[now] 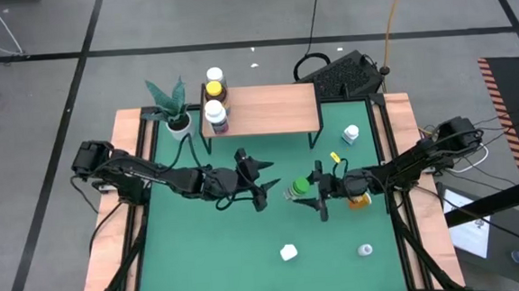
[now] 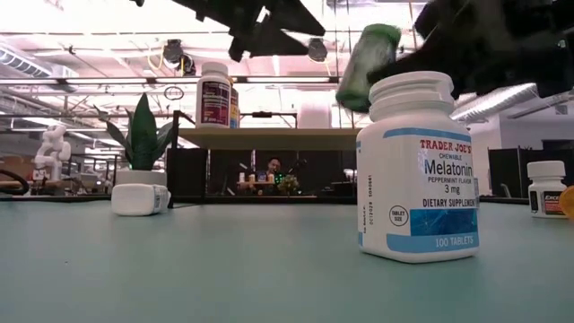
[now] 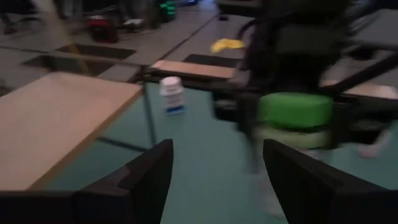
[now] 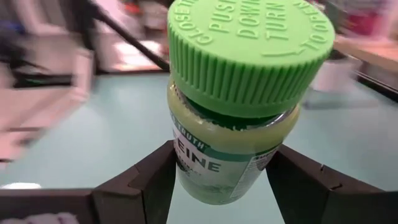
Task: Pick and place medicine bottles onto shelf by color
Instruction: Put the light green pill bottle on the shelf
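Observation:
A green-capped medicine bottle (image 4: 233,118) hangs above the middle of the table, with my right gripper (image 1: 311,190) shut on it. My left gripper (image 1: 266,181) stands open just to its left, fingers (image 3: 152,180) apart with nothing between them and pointing at the green bottle (image 3: 295,115). The shelf (image 1: 266,109) stands at the far edge, and three bottles (image 1: 215,96) stand upright on its left end. An orange bottle (image 1: 360,199) sits on the table under my right arm. My right gripper pinches the green bottle's pale body (image 4: 186,168), below the cap, between its two fingers. The fingers come about level from the table's right side. The bottle is lifted clear of the table and tilted (image 2: 368,67), cap end up.
Loose white bottles stand on the mat: one at far right (image 1: 350,134), two near the front (image 1: 289,251), (image 1: 365,249). A potted plant (image 1: 174,106) stands left of the shelf. A small yellow object (image 1: 335,157) is attached to the right arm.

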